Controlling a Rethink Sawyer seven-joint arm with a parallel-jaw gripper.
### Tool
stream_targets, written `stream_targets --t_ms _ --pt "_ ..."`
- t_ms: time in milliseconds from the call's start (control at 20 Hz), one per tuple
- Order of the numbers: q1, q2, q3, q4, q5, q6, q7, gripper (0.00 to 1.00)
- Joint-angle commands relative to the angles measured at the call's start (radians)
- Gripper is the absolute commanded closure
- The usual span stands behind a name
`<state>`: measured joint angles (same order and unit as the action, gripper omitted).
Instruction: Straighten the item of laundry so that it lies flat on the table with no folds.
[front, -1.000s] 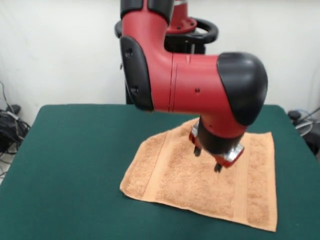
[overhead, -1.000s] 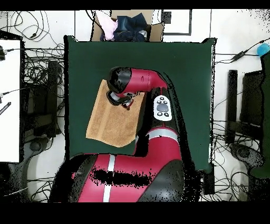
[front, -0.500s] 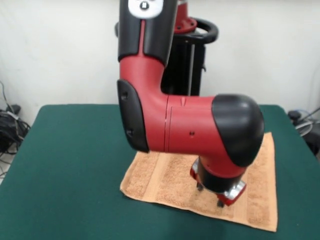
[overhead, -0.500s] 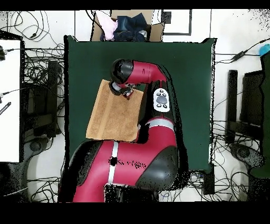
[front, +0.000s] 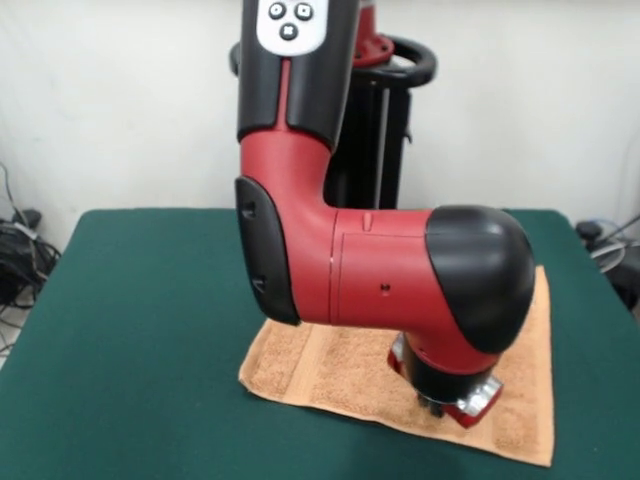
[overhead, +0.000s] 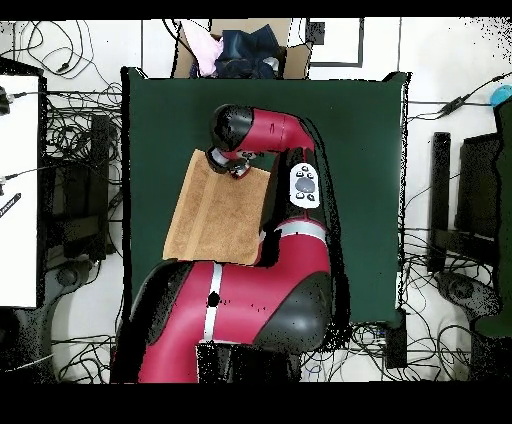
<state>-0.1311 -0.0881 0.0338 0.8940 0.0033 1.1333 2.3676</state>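
The orange-tan towel (front: 300, 362) lies spread on the green table (front: 140, 300), right of centre in the front view. It looks mostly flat, with a woven band showing near its right edge. The arm hides its middle. My gripper (front: 448, 408) is down on the towel close to the edge nearest the front camera. Its tips are hidden against the cloth. In the overhead view the towel (overhead: 213, 220) is a tilted rectangle on the table (overhead: 340, 140), and the gripper (overhead: 229, 166) is at its top edge.
The arm's big red and black elbow (front: 400, 280) hangs over the towel. A cardboard box with clothes (overhead: 240, 48) stands past the table's far end in the overhead view. Cables lie on the floor on both sides.
The gripper has moved toward the towel's edge nearest the front camera and come down onto the cloth. The towel still lies about as flat and in about the same shape as a second ago.
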Motion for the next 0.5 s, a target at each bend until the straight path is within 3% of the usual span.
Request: stream_targets --t_ms 50,500 --pt "0.039 0.124 -0.031 -0.037 0.017 -0.203 0.325 1.0" --pt "0.073 0.201 -0.038 -0.167 0.071 -0.197 0.376 1.0"
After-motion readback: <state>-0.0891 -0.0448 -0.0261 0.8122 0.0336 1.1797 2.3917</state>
